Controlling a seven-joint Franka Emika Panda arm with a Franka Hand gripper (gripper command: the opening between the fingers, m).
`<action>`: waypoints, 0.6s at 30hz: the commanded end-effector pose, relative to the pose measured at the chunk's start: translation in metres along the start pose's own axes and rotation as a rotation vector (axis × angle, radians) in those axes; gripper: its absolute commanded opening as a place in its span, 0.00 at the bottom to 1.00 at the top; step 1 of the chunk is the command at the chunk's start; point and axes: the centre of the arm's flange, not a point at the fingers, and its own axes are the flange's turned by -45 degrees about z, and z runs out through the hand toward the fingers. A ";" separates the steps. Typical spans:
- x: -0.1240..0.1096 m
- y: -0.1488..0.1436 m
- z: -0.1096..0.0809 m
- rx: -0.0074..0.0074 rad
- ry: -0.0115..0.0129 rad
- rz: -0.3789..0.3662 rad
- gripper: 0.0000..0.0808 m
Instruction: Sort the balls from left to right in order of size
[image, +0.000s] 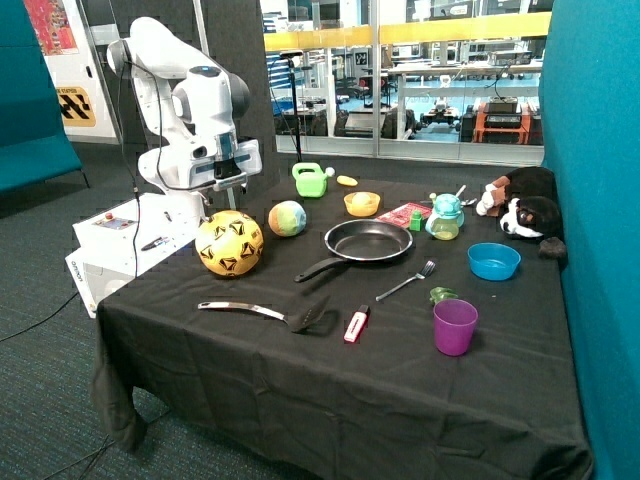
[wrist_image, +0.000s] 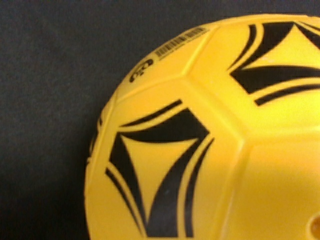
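Near the table's corner by the robot base rests a big yellow football (image: 229, 243) with black markings. It fills most of the wrist view, football (wrist_image: 210, 135), against the black cloth. My gripper (image: 237, 188) hangs just above and behind the football, apart from it. A medium pastel ball (image: 287, 218) sits on the cloth next to the football, between it and the black pan. A small yellow rounded thing (image: 347, 181) lies farther back, beside the green watering can; whether it is a ball I cannot tell.
On the black cloth lie a frying pan (image: 367, 241), spatula (image: 262, 313), fork (image: 405, 282), red-white stick (image: 356, 324), purple cup (image: 455, 326), blue bowl (image: 494, 261), yellow bowl (image: 362, 204), green watering can (image: 310, 180), teal cup (image: 445, 217) and plush dog (image: 522, 207). A white box (image: 120, 245) stands by the table.
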 end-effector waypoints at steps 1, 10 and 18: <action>0.001 0.003 0.016 0.0005 0.0042 -0.014 0.99; -0.001 0.004 0.026 0.0005 0.0042 -0.018 1.00; 0.001 0.004 0.028 0.0005 0.0042 -0.029 1.00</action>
